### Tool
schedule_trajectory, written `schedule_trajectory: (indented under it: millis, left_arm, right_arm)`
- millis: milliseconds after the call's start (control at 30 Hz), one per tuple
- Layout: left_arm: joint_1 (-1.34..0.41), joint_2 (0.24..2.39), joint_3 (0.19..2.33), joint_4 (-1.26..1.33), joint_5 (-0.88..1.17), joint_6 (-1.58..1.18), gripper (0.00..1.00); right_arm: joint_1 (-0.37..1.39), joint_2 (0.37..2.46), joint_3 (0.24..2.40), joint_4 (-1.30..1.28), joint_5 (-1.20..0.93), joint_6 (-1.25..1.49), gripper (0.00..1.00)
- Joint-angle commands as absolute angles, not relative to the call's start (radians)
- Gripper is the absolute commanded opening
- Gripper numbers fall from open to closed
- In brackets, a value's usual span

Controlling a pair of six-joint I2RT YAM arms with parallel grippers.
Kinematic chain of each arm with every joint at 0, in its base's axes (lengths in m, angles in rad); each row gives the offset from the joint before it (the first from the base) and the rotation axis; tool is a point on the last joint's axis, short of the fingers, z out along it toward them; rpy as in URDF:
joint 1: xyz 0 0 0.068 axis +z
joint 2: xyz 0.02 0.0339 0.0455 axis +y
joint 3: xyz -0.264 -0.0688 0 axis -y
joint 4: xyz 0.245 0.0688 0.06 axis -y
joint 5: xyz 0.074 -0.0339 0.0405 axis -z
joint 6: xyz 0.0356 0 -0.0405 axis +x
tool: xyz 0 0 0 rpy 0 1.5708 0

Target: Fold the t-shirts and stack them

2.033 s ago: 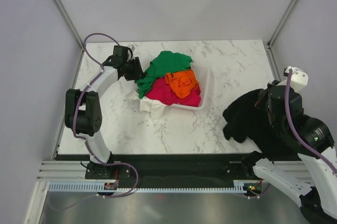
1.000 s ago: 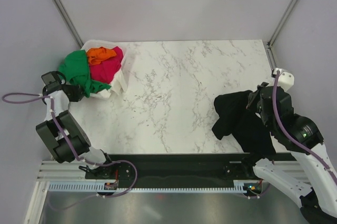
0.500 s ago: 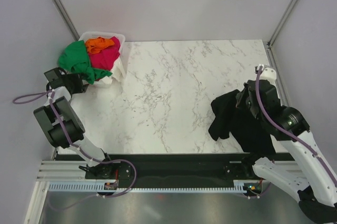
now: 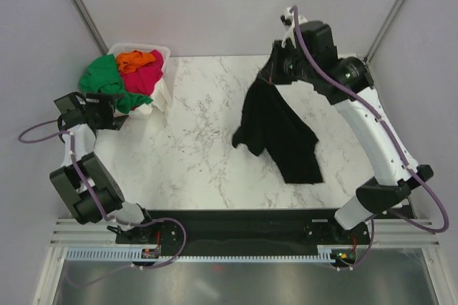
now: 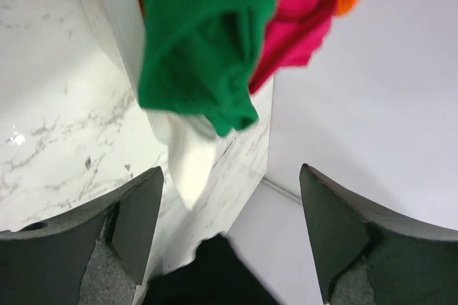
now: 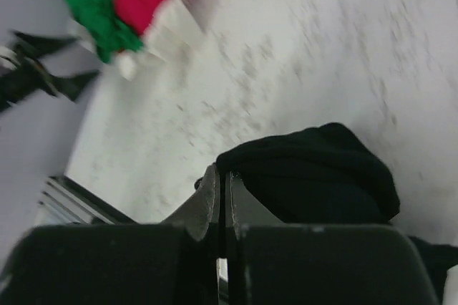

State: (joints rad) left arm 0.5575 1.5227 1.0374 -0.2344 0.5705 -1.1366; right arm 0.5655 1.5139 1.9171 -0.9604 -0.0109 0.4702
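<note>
Black t-shirt (image 4: 280, 133) lengthwise far-to-near — top pinched in right gripper (image 6: 222, 180), left gripper (image 5: 232, 197) jaws apart

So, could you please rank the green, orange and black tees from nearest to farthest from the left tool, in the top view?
1. Green tee, just beyond the left tool, spilling over the basket's left side.
2. Orange tee, at the basket's far side.
3. Black tee, far right, held by the right tool.

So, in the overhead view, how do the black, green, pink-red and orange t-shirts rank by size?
Largest: black cotton t-shirt, spread out.
Next: bright green crumpled t-shirt.
Then pink-red t-shirt and orange t-shirt: about alike, both partly buried.
</note>
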Motion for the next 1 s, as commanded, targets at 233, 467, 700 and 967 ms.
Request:
schedule_trajectory:
  millis: [233,467,700,967]
  left_arm:
    - [0.566,1.129,0.988,-0.348,0.600,-0.983,0.80]
    - [0.563,0.977,0.890,-0.373,0.589,-0.948,0.79]
    - [0.523,0.848,0.692,-0.440,0.581,-0.873,0.77]
    - [0.459,0.802,0.638,-0.453,0.503,-0.828,0.74]
  right_arm:
    - [0.578,1.326,2.181,-0.764,-0.166,0.229,0.00]
    - [0.577,0.908,1.347,-0.785,0.516,0.403,0.98]
    - [0.546,0.895,1.137,-0.986,0.450,0.672,0.98]
    - [0.774,0.865,0.864,-0.747,-0.006,0.779,0.98]
